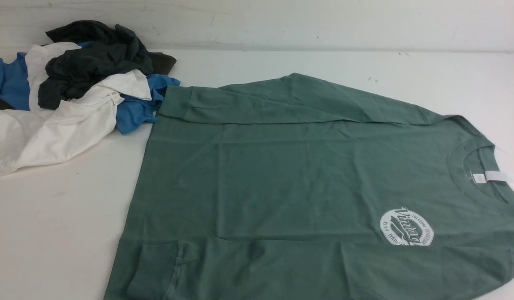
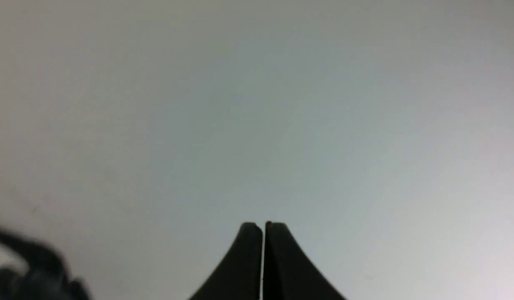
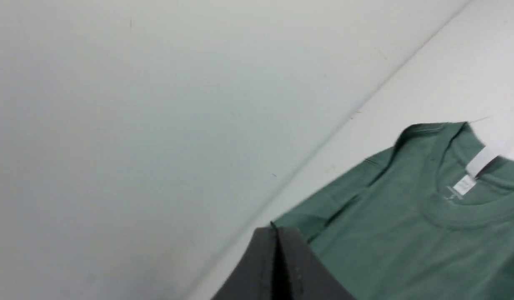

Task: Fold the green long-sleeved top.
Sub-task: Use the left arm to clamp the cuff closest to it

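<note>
**One soft top laid flat, both grippers closed on nothing**

Position: the green long-sleeved top (image 1: 282,175) lies face up on the white table (image 1: 52,216). Its collar (image 1: 469,166) points to the robot's right and its hem to the left. The far sleeve (image 1: 290,100) is laid along the far edge of the body. The near sleeve (image 1: 282,266) runs along the near edge, with its cuff (image 1: 154,266) close to the hem. The far hem corner sits just beside a heap of blue, white and dark garments (image 1: 73,91); whether they touch I cannot tell.

Grippers: the left gripper (image 2: 263,227) has its jaws pressed together, empty, in front of a bare pale surface. The right gripper (image 3: 275,233) is likewise closed and empty, near the shoulder end of the top. Neither arm shows in the front view.

Handling, as judged: light, limp knit with no stiffness. It will drape and sag from any pinch, drag on the table and wrinkle easily. It is not fragile or slippery.

Hold points: best taken with both arms, pinching through the doubled layers at the two shoulder corners or the two hem corners. Edges are easier to catch than the flat middle. The jaws must open first.
</note>
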Robot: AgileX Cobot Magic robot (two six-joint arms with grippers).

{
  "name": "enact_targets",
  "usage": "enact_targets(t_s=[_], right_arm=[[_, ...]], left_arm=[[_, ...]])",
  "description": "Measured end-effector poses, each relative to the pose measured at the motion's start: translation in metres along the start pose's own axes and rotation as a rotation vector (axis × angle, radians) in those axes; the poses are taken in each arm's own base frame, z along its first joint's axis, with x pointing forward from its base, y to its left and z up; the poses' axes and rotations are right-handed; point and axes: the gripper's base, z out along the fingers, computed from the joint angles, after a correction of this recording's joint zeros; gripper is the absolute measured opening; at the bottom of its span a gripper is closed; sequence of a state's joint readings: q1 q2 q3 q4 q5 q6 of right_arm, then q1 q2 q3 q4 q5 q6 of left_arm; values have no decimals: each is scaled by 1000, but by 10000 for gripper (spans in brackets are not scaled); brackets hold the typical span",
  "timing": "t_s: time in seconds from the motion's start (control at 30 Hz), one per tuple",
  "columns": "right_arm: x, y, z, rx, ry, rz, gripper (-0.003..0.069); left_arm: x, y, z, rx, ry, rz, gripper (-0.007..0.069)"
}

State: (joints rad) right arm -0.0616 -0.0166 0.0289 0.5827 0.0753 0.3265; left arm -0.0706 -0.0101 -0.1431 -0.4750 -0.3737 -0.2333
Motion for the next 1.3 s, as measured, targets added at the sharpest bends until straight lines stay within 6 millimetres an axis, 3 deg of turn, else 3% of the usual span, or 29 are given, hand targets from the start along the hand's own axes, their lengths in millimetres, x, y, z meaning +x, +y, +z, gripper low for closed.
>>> enact_targets(t_s=[0.03, 0.13, 0.23, 0.27, 0.37, 0.47, 0.5, 0.53, 0.57, 0.6, 0.63, 0.7, 0.73, 0.83, 0.93, 1.17, 1.3], right_arm=[[0, 0, 0, 0, 0, 11, -17], [-3, 1, 0, -9, -37, 89, -17], [-7, 1, 0, -18, -73, 117, -17], [-8, 1, 0, -20, -83, 129, -17], [-13, 14, -1, -44, -44, 91, -17], [-34, 53, -6, -105, 11, -74, -17], [-36, 56, -6, -108, 15, -87, -17], [-52, 83, -5, -125, 54, -199, -17], [-60, 97, -2, -123, 98, -267, -17], [-58, 96, 0, -112, 120, -278, -17], [-70, 120, 7, -110, 229, -389, -17], [-75, 133, 19, -97, 341, -478, -17], [-80, 149, 31, -94, 514, -574, -17], [-80, 159, 55, -86, 772, -687, -17], [-72, 154, 71, -74, 959, -732, -17], [-62, 139, 89, -6, 1112, -726, -17], [-52, 126, 111, 40, 1201, -690, -17]], left_arm=[[-2, -3, 1, 10, 6, 15, -4], [-36, -46, 14, 96, 67, 110, -4], [-41, -64, 34, 51, 273, 186, -4], [-36, -66, 49, -4, 416, 230, -4], [-11, -58, 79, -184, 831, 311, -4], [26, -36, 99, -366, 1254, 353, -4], [28, -35, 101, -372, 1278, 358, -4], [53, -19, 109, -444, 1485, 365, -4], [64, -11, 112, -457, 1567, 371, -4], [70, -8, 114, -467, 1601, 368, -4], [93, 4, 118, -471, 1732, 374, -4], [109, 10, 119, -465, 1812, 379, -4], [131, 14, 119, -439, 1898, 400, -4], [165, 15, 116, -395, 1985, 470, -4], [185, 19, 116, -408, 1991, 519, -4], [204, 29, 121, -422, 1946, 539, -4], [218, 36, 125, -400, 1903, 543, 15]])
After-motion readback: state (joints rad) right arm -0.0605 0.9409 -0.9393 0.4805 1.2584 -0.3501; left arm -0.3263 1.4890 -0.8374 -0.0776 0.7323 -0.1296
